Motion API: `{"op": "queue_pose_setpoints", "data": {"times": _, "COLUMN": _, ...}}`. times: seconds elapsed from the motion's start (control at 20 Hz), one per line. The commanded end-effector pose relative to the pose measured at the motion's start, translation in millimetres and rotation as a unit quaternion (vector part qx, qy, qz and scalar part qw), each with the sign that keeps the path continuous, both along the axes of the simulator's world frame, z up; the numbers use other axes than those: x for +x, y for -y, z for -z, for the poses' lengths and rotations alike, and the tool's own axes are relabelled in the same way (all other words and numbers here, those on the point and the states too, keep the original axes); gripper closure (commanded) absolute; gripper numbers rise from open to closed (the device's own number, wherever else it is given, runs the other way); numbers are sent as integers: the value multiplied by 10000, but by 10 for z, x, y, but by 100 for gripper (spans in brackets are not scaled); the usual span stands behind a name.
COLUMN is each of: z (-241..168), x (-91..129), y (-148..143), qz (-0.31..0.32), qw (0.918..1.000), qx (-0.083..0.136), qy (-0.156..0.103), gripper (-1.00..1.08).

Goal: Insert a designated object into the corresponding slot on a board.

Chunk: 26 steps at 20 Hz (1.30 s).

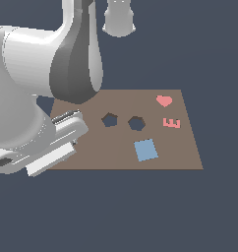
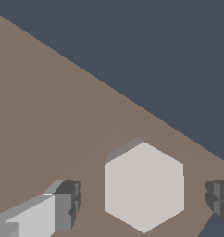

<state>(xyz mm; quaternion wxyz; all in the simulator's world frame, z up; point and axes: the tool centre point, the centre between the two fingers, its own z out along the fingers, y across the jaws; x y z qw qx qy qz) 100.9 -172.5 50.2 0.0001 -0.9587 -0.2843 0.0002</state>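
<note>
Looking through the wrist view, I am seeing the pale grey hexagonal block (image 2: 144,187) lying flat on the brown board (image 2: 49,115), close to the board's edge, with the gripper (image 2: 144,203) spread wide around it: one dark finger pad (image 2: 67,203) is standing off to one side of the block and the other is showing at the far side, both clear of it, so I am holding nothing. In the exterior view the arm's bulk is covering the board's (image 1: 116,152) corner at the exterior view's left, and the block itself is hidden there. I am seeing the six-sided hole (image 1: 136,123) near the board's middle, with the five-sided hole (image 1: 109,119) just beside it toward the exterior view's left. A flat blue square (image 1: 146,149) is lying in front of the six-sided hole, and a pink heart (image 1: 163,101) and a pink letter E (image 1: 171,123) are sitting toward the exterior view's right.
</note>
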Motion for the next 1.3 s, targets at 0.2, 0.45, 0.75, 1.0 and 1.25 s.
{"op": "queue_pose_setpoints", "data": {"times": 0.2, "z": 19, "x": 9, "y": 4, "qz": -11, "qw": 10000, "qx": 0, "qy": 0, "gripper": -92}}
{"op": "queue_pose_setpoints", "data": {"times": 0.45, "z": 167, "x": 12, "y": 1, "qz": -18, "qw": 10000, "qx": 0, "qy": 2, "gripper": -92}}
{"op": "queue_pose_setpoints", "data": {"times": 0.75, "z": 203, "x": 12, "y": 3, "qz": -18, "qw": 10000, "qx": 0, "qy": 2, "gripper": 108}}
{"op": "queue_pose_setpoints", "data": {"times": 1.0, "z": 203, "x": 12, "y": 3, "qz": -18, "qw": 10000, "qx": 0, "qy": 2, "gripper": 108}}
{"op": "queue_pose_setpoints", "data": {"times": 1.25, "z": 173, "x": 15, "y": 2, "qz": -19, "qw": 10000, "qx": -2, "qy": 5, "gripper": 108}}
